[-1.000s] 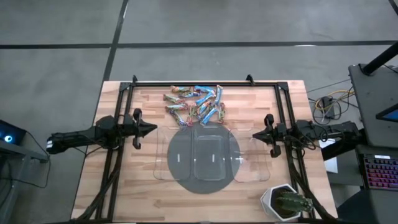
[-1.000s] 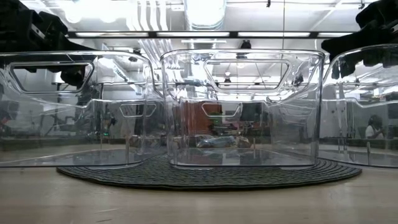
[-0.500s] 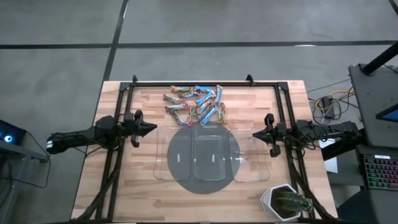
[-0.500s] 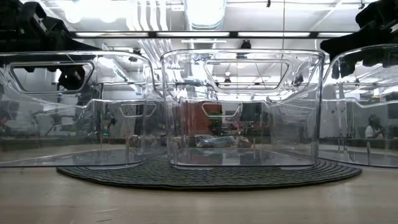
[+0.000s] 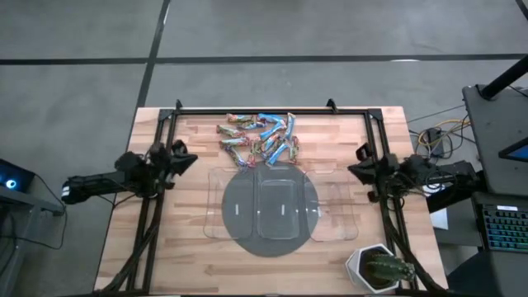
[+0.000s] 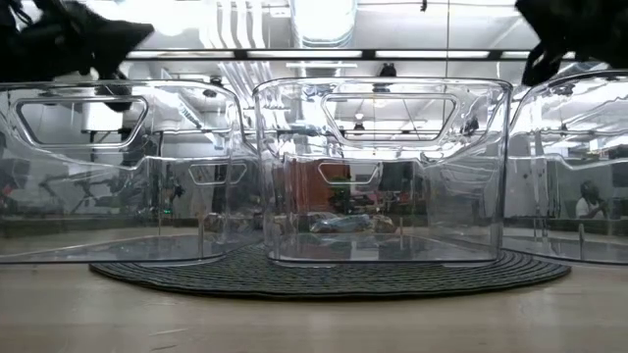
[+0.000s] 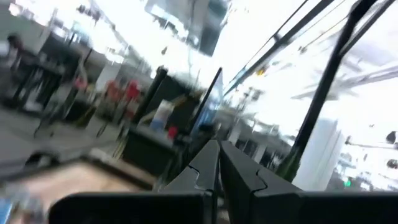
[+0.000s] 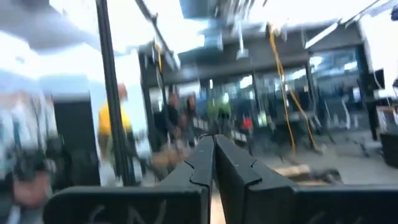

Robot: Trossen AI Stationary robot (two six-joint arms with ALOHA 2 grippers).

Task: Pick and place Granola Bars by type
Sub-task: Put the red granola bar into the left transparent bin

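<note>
Now that both arms have pulled back toward the table (image 5: 190, 247) sides, your left gripper (image 5: 183, 156) and right gripper (image 5: 356, 169) probably keep closed, empty fingers; the Granola Bars (image 5: 259, 139) wait unsorted.

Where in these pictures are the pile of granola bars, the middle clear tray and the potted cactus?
pile of granola bars (image 5: 259, 139), high view, middle of the heap.
middle clear tray (image 5: 279, 235), high view, its near rim.
potted cactus (image 5: 388, 267), high view, the green plant.
</note>
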